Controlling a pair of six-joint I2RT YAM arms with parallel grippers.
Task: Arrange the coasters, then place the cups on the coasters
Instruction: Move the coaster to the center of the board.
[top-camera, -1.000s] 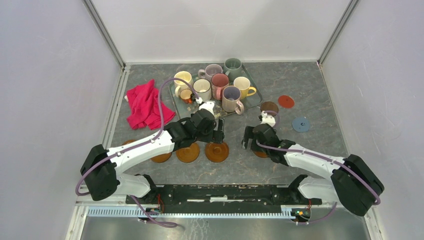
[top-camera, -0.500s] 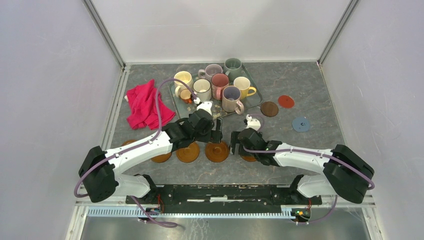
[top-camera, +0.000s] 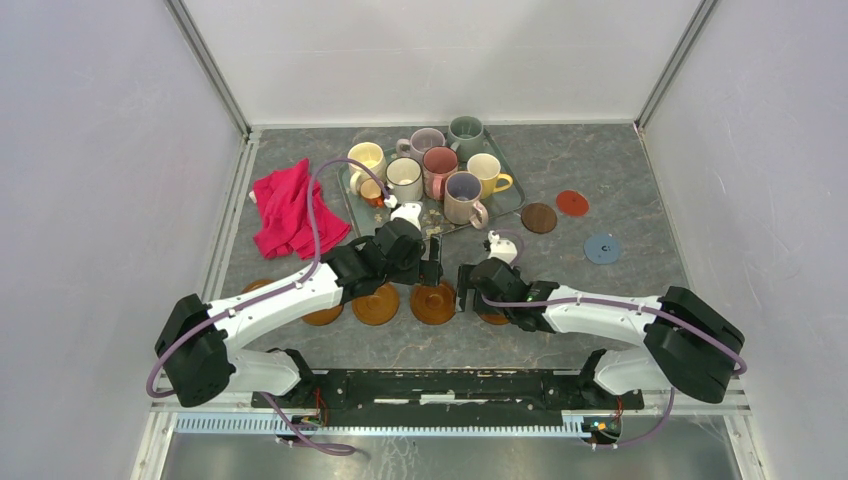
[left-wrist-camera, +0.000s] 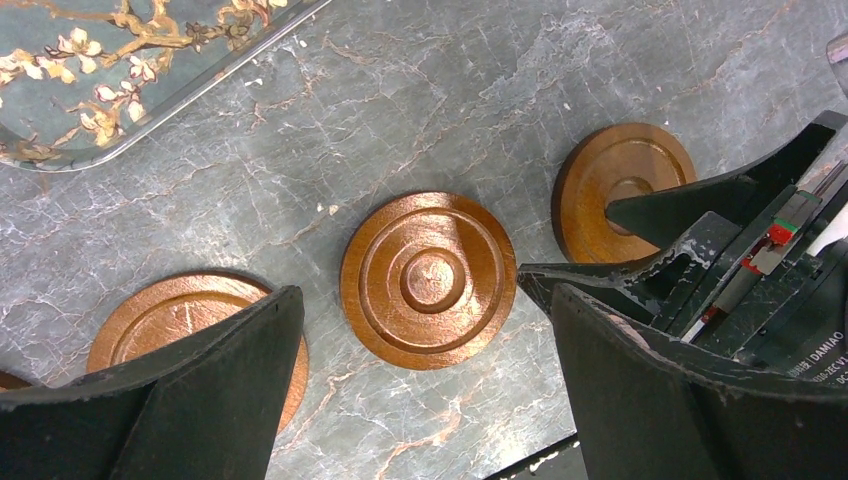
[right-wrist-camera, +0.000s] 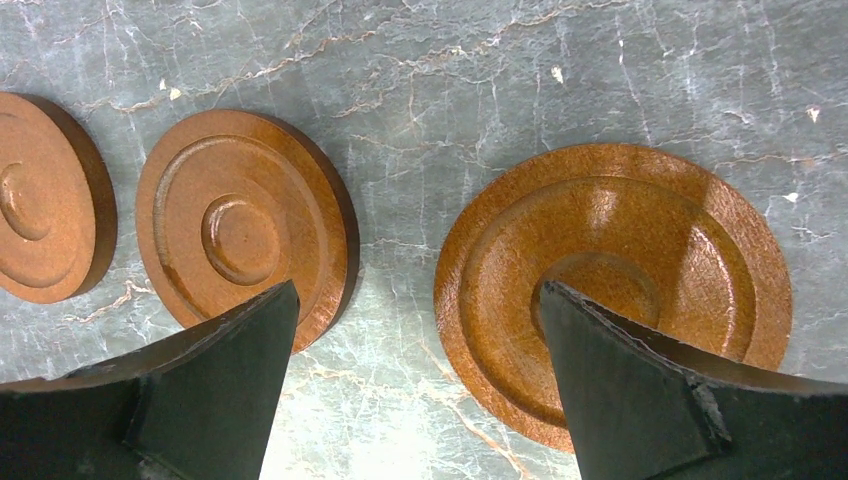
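We think we are on the lining-up step: our left gripper and right gripper both hang wide open, holding nothing, over the orange-brown coasters near us, so next we should fetch the loose coasters at the right, while the cups sit on the tray.

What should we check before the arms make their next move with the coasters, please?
1. Left gripper open, empty: ok.
2. Right gripper open, empty: ok.
3. Middle coaster between left jaws: ok.
4. Right jaws centred on a coaster: not ok; their gap shows bare table beside the end coaster.
5. All coasters in the row: not ok; dark brown coaster, red coaster, grey-blue coaster lie apart.
6. Clearance between the two grippers: ok.
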